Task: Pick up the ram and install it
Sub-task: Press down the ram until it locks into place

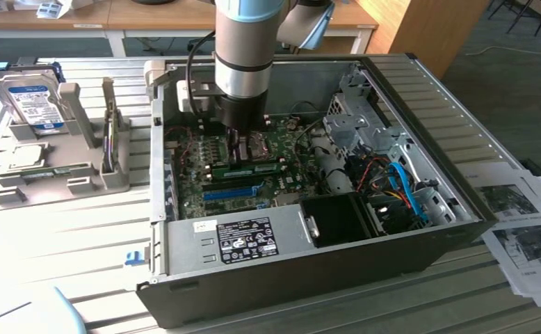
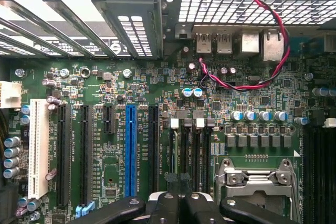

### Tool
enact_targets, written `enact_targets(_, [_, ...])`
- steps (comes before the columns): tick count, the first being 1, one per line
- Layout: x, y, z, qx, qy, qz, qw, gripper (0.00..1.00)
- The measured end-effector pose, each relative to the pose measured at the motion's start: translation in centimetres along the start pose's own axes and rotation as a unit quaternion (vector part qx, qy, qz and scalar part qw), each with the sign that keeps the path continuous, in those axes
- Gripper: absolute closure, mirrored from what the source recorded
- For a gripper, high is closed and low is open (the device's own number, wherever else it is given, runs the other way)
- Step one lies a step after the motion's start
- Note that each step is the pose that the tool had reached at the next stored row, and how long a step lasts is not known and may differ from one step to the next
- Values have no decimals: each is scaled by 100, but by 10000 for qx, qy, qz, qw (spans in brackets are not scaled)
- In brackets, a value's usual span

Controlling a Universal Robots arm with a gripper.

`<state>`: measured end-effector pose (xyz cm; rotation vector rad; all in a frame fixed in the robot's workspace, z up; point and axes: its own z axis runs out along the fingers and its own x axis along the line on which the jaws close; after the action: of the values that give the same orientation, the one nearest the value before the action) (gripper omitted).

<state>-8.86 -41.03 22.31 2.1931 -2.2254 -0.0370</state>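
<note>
pressing down inside the open computer case [image 1: 419, 132], the gripper [image 2: 181, 203] is sitting just above the black memory slots [image 2: 189, 150] on the motherboard [image 2: 252, 93]. the jaws are standing together, closed at the slot line. the ram [image 1: 252, 168] is lying green and narrow in the slot area directly below the arm [image 1: 243, 56] in the exterior view; in the wrist view its top edge cannot be told apart from the slots. judging from this, the installing step is in hand and the stick appears to be in the slot, though whether it is fully seated cannot be told. finishing would be calling for straight, even downward pressure along the slot.

room is tight: the cpu socket bracket [image 2: 257, 179] is lying just beside the slots on one side, the blue slot [image 2: 130, 150] on the other. red and black wires [image 2: 278, 40] are crossing above the board. case walls are enclosing the arm; the hard drive [image 1: 31, 101] is standing well apart on the tabletop [image 1: 57, 236].
</note>
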Motion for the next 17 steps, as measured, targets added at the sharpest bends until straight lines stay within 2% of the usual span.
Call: enact_targets(17, [0,0,9,0,-1,0,10000,91])
